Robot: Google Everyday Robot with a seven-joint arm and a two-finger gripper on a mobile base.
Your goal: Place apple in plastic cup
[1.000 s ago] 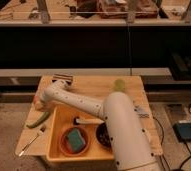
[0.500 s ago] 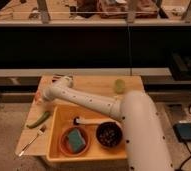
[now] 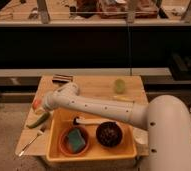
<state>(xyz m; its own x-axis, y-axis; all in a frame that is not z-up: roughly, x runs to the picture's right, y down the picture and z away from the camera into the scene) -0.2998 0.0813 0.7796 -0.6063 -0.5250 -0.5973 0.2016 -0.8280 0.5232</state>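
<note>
- The white arm [image 3: 96, 107] stretches over the bench [image 3: 91, 82] to its left edge. Its base sits further right than half a second ago.
- The yellow bin [image 3: 91, 156] is at the front edge.
- The plastic cup [image 3: 119, 86] is near the back right corner, same spot as before.
- The apple [image 3: 36, 104] is at the left edge and has been lifted.
- The gripper [image 3: 43, 103] is right against the apple. Can't tell if it's gripping.
</note>
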